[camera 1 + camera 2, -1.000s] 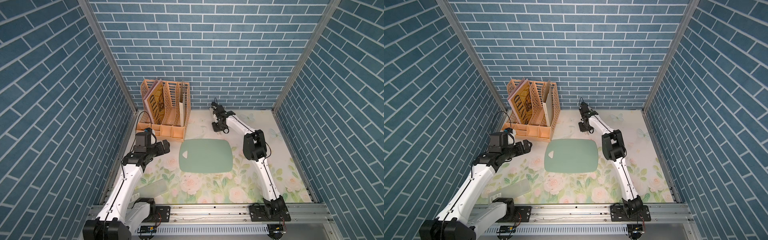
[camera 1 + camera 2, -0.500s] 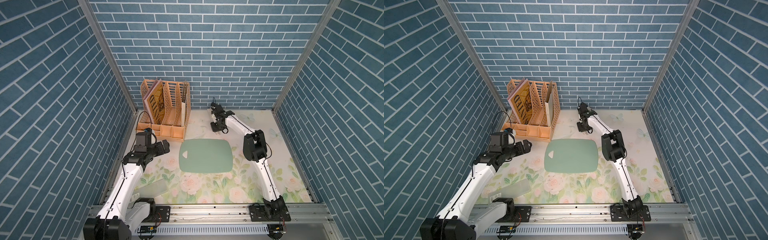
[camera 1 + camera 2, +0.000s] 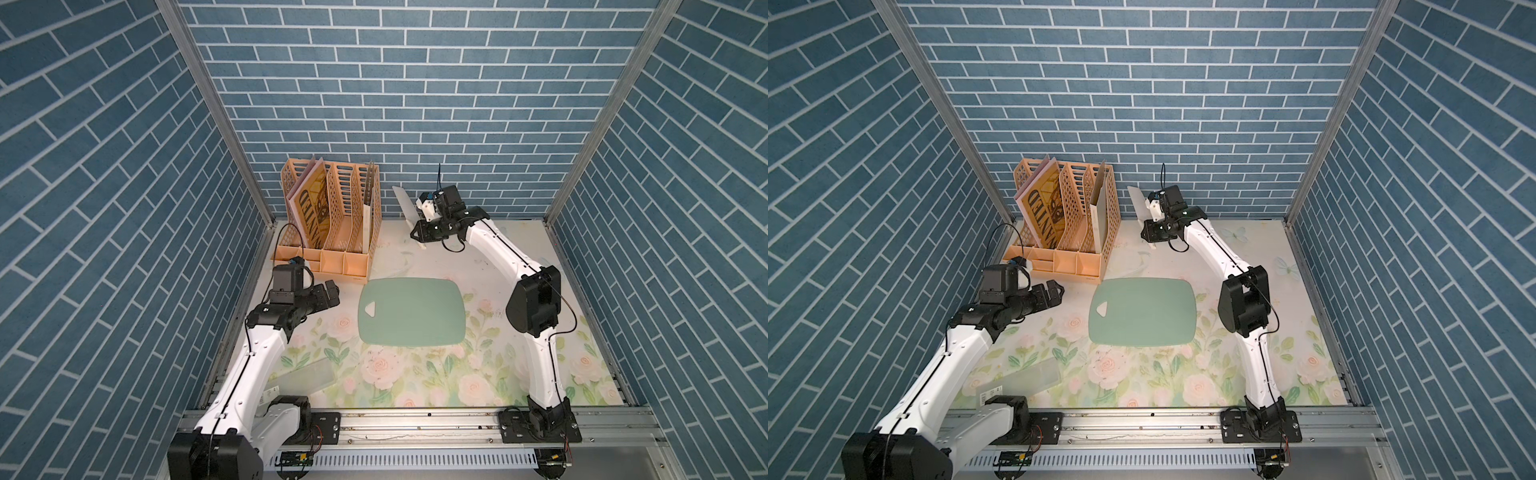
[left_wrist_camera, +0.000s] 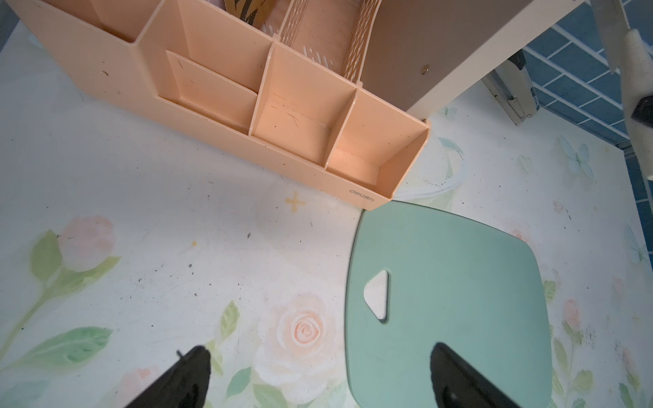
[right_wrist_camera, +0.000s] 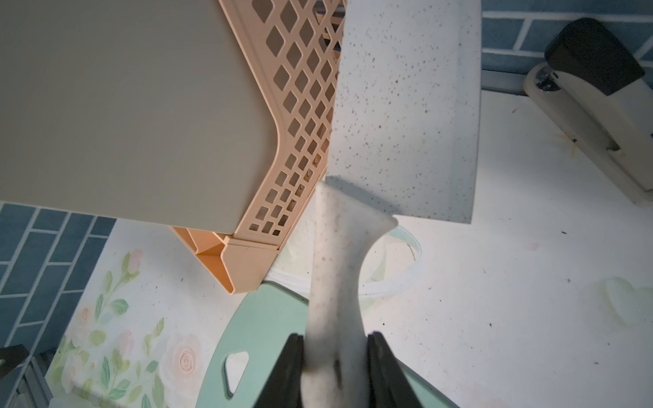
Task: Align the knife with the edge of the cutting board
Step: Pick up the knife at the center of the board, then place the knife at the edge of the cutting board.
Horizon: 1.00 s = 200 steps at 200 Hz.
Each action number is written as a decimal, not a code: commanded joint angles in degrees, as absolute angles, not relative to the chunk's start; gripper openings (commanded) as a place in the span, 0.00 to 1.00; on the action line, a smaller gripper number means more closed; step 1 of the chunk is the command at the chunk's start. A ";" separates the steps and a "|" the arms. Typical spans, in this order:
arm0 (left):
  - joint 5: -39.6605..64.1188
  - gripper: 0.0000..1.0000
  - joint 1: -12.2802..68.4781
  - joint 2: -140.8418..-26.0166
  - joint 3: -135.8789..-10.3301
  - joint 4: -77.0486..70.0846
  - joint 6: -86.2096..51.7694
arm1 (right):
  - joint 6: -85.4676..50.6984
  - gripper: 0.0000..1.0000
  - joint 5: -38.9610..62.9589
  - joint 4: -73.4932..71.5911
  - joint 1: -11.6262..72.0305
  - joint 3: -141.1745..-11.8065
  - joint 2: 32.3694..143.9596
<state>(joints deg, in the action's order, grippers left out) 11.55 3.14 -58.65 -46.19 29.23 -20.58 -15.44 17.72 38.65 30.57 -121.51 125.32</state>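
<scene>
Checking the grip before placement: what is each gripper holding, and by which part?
The right gripper holds the knife by its handle, with the blade pointing away from the gripper. The left gripper is open and holds nothing.

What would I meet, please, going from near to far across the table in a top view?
First the translucent sheet → cutting board → knife, held by the right gripper.
</scene>
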 commanded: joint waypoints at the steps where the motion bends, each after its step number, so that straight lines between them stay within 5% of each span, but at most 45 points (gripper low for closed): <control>1: 11.03 1.00 2.99 -58.88 -45.35 28.83 -20.69 | -18.64 0.00 15.18 35.62 30.36 -115.19 119.69; 101: 10.92 1.00 3.51 -59.81 -45.11 28.53 -20.83 | -41.79 0.00 -14.92 28.60 45.40 -59.59 81.25; 153: 11.25 1.00 3.65 -60.62 -45.09 28.47 -20.83 | -56.84 0.00 -22.10 31.00 59.73 -45.59 71.11; 200: 10.64 1.00 4.46 -59.41 -44.82 28.34 -21.09 | -64.18 0.00 -30.23 33.62 69.05 -44.62 75.06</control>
